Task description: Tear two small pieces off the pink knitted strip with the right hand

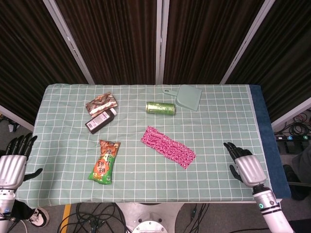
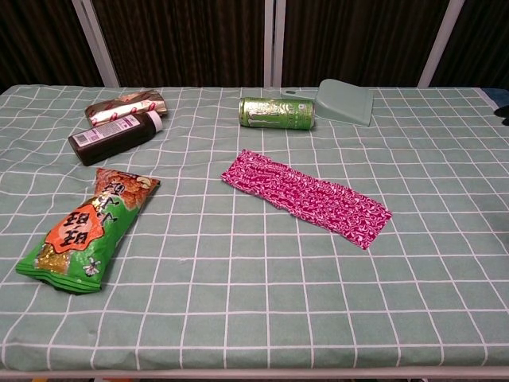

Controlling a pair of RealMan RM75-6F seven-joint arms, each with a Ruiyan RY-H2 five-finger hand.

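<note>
Nearest the robot, the right hand (image 1: 249, 167) hovers over the table's near right corner with fingers partly curled and nothing in them, while the left hand (image 1: 12, 162) hangs off the near left edge, likewise released and empty. Only the head view shows the hands clearly — the chest view catches just a dark sliver at its right edge, too small to identify. Further in, the pink knitted strip (image 1: 168, 146) lies flat and diagonal mid-table, well apart from both hands. It looks soft, light and limp, likely to bunch or drag rather than resist, so pinching its near right end seems the best hold. The chest view shows its flat lie and knit texture better.
</note>
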